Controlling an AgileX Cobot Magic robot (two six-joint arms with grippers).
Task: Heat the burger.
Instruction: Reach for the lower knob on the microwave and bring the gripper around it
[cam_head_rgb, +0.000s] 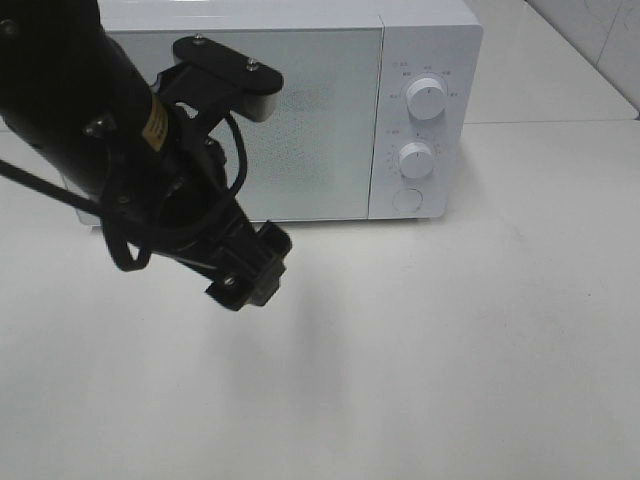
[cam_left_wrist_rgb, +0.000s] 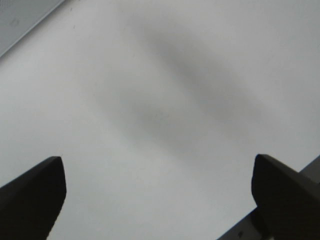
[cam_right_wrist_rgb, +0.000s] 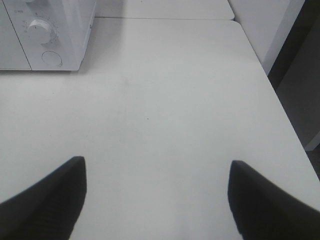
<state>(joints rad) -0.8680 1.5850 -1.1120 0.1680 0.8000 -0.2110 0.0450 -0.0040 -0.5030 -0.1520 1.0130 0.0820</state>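
Left tool (cam_left_wrist_rgb: 157, 160): open; its two dark fingers (cam_left_wrist_rgb: 35, 195) stand wide apart and hold nothing.
Left tool position: it hangs over the worktop (cam_head_rgb: 450, 350), just in front of the microwave (cam_head_rgb: 300, 120), on the door side.
Under the left tool: bare white worktop with a soft grey shadow (cam_left_wrist_rgb: 165, 110).
Right tool (cam_right_wrist_rgb: 156, 161): open too, with nothing between the fingers, over the worktop and well apart from the microwave.
Microwave: white, at the back of the worktop; its door (cam_head_rgb: 250, 120) is shut, and I cannot tell what is inside.
Controls: two round knobs (cam_head_rgb: 427, 99) (cam_head_rgb: 415, 160), one above the other, and a round button (cam_head_rgb: 406, 199) below them.
Burger: no view shows it, so I cannot tell where it is.
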